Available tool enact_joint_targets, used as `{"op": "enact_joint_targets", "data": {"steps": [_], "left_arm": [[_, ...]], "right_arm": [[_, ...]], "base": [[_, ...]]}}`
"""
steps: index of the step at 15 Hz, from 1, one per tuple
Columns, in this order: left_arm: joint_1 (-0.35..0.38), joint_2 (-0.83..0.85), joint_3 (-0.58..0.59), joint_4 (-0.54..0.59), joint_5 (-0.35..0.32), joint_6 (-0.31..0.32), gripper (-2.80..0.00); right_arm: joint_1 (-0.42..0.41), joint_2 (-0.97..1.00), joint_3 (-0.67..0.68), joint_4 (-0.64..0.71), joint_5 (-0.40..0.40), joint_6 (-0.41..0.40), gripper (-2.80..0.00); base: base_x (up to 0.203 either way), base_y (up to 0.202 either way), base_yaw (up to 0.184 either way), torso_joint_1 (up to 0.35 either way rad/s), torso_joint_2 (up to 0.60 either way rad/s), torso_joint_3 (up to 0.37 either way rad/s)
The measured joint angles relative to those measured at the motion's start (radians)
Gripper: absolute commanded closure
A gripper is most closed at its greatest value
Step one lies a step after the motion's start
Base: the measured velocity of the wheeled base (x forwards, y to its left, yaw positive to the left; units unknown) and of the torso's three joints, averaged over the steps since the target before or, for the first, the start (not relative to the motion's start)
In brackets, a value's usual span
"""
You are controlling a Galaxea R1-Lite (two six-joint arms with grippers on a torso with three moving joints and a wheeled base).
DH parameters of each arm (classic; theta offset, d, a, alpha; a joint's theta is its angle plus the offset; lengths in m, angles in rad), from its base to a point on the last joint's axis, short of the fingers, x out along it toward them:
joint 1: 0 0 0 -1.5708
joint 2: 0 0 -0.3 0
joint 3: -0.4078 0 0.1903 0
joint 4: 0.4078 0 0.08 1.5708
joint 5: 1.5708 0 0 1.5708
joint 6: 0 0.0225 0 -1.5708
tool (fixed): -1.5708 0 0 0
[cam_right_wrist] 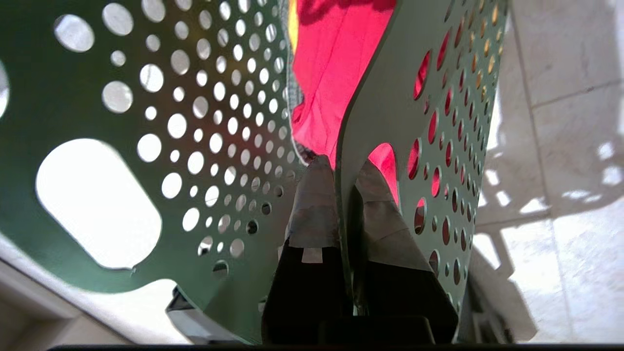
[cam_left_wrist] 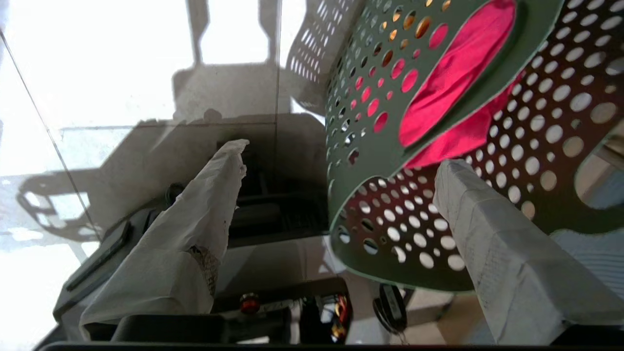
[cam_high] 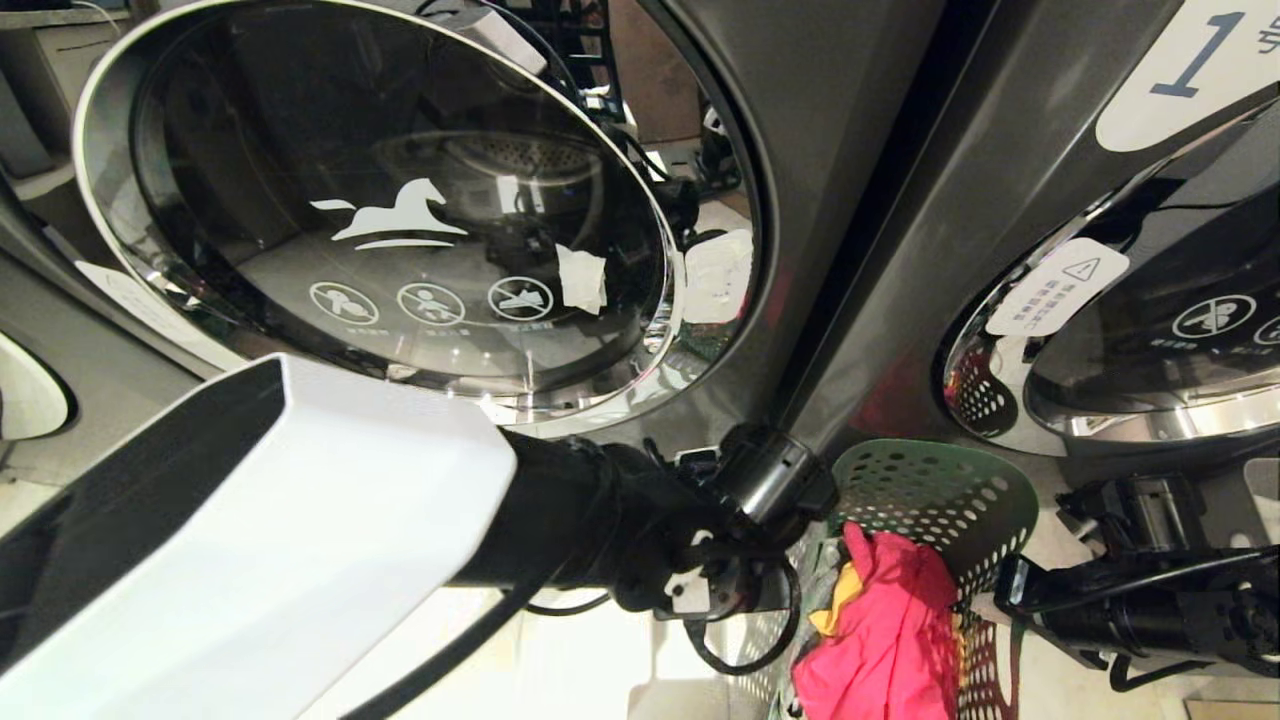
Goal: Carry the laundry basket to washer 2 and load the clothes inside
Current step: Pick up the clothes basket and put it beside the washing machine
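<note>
Right now the right gripper (cam_right_wrist: 343, 195) is pinching the wall of the laundry basket (cam_high: 940, 500), one taped finger inside and one outside, so the basket is hanging from that single grip low in front of the machines. Beside it the left gripper (cam_left_wrist: 341, 180) is standing wide open and holding nothing; the basket's perforated wall is lying between its two fingers (cam_left_wrist: 214, 195), nearer one of them, with the rim running across the gap. That makes the left arm the free one for a second hold or for reaching the clothes. Three garments are showing over the rim: one pink-red garment (cam_high: 880, 620), one yellow-orange garment (cam_high: 838, 598) and one grey garment. Two washers are showing clearly: the washer (cam_high: 820, 150) with its horse-logo door (cam_high: 380, 200) shut, and another marked 1 (cam_high: 1190, 60) to its right.
</note>
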Motion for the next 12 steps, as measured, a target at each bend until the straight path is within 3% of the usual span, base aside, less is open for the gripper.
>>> {"op": "enact_joint_targets", "data": {"steps": [2, 7, 12], "left_arm": [[0.015, -0.048, 0.039, -0.002, -0.044, -0.026, -2.8], [0.038, -0.136, 0.091, -0.001, -0.059, -0.035, -2.8], [0.074, -0.209, 0.161, -0.002, -0.06, -0.036, -2.8]], "right_arm": [[-0.019, 0.025, 0.0, -0.018, 0.001, -0.08, 0.0], [-0.132, 0.082, -0.003, -0.021, 0.006, -0.307, 0.0], [-0.261, 0.117, -0.013, -0.02, 0.005, -0.444, 0.0]], "base": [[0.0, 0.0, 0.0, 0.0, 0.0, 0.0], [0.0, 0.0, 0.0, 0.0, 0.0, 0.0], [0.0, 0.0, 0.0, 0.0, 0.0, 0.0]]}}
